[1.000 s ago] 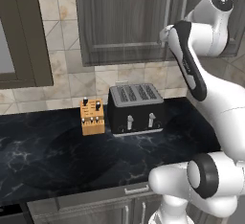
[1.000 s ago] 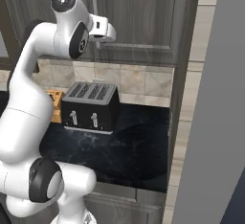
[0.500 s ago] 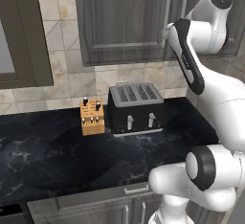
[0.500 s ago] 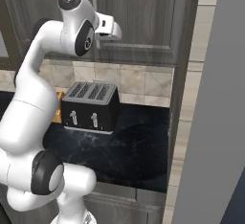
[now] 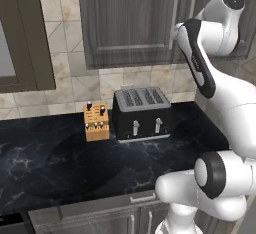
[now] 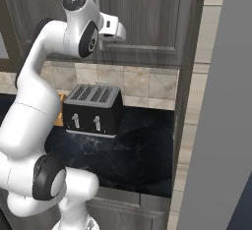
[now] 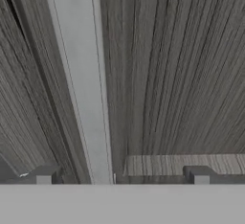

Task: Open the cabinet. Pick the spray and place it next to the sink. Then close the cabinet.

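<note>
Two small dark fingertips (image 7: 44,175) stand wide apart, one on each side of a long silver handle (image 7: 81,84), so the pincer (image 7: 122,177) is open and holds nothing yet. The handle runs up between the tips, and the grey wood of the cabinet (image 5: 127,23) door is right behind it.

From the right base view, the pincer (image 6: 101,41) is pressed up near the cabinet (image 6: 142,17) at the lower part of that handle. A second ago it was a little farther back and lower; now the hand has come up and in (just a small move), so the handle sits between the tips. I think the next thing is to squeeze shut on the bar and pull the door open.

Both doors look closed, so the spray must be inside, where I cannot see it. I cannot tell where the sink is either.

Below, on the black bench (image 5: 45,153), stand a black toaster (image 5: 142,114) and, just beside it, a small wooden knife block (image 5: 96,122). The arm should stay clear of them when the door swings
</note>
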Motion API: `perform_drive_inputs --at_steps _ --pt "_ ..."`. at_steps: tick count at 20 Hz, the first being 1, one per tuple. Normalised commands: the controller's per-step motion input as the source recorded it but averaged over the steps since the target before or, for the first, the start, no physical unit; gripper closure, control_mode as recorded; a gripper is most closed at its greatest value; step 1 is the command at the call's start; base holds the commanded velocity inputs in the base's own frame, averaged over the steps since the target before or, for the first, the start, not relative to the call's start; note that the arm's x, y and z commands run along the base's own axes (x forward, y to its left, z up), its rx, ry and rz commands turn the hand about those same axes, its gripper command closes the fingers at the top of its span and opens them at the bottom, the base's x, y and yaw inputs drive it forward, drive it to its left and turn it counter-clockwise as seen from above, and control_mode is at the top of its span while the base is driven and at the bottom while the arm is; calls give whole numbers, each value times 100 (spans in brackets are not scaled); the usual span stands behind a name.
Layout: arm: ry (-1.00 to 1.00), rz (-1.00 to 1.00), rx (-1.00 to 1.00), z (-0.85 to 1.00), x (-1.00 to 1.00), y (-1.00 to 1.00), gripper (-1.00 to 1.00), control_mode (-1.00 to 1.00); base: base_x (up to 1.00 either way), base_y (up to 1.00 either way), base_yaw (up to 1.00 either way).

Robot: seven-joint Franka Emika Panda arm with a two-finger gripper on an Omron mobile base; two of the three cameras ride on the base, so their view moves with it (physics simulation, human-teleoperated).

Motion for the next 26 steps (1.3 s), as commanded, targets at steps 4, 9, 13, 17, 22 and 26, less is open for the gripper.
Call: perform_drive_inputs --at_steps 4,9,13,17,22,26 --pt "-8 0 2 0 0 17 -100 -100 0 0 0" --pt "0 0 0 0 10 8 -100 -100 0 0 0" --pt "0 0 0 -4 34 0 -100 -100 0 0 0" --pt "0 0 0 0 23 0 -100 -100 0 0 0" --pt "0 0 0 0 0 0 -100 -100 0 0 0" --pt "0 0 0 0 0 0 -100 -100 0 0 0"
